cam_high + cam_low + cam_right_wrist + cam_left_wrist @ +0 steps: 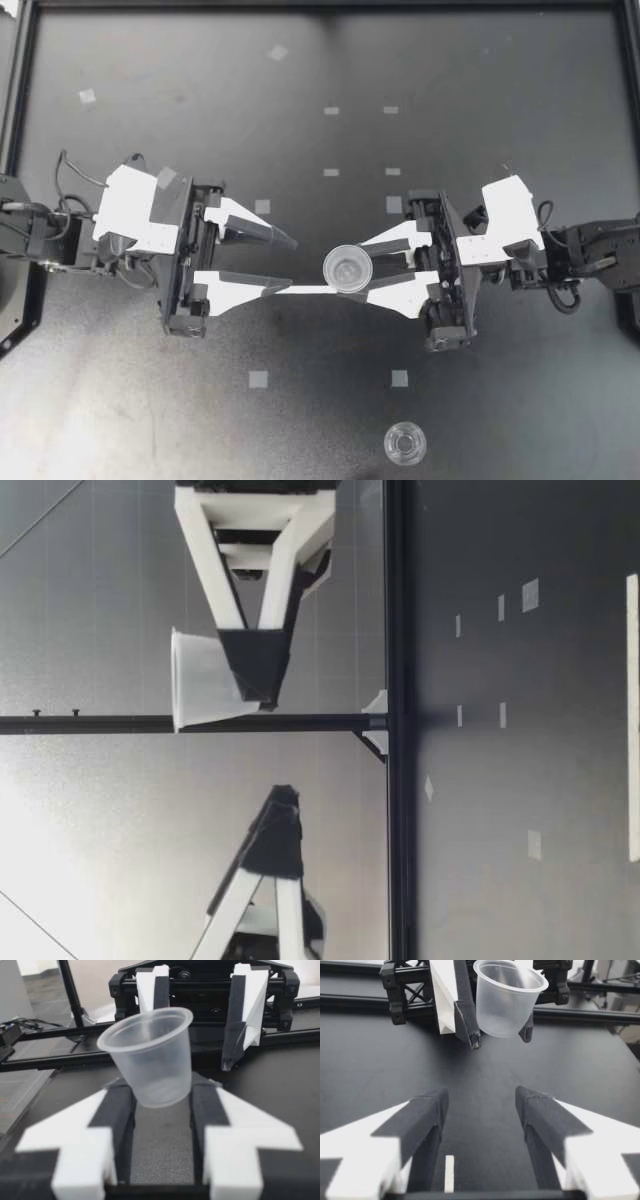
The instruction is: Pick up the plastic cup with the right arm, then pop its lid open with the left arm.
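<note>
Right claw [365,268] is clamped on a clear plastic cup [347,268], one finger on each side, mouth up. From its wrist cam the cup [150,1055] sits slightly tilted between the pads. In the low view the cup [205,680] hangs clear above the desk [480,90]. Left claw [292,266] is spread wide and holds nothing, tips pointing at the cup, near but not touching. From its wrist cam the cup [507,997] is ahead of its fingers [427,1110]. Second clear cup [405,443] stands on the desk, well apart from both claws. Tape squares [259,378] are dotted around.
</note>
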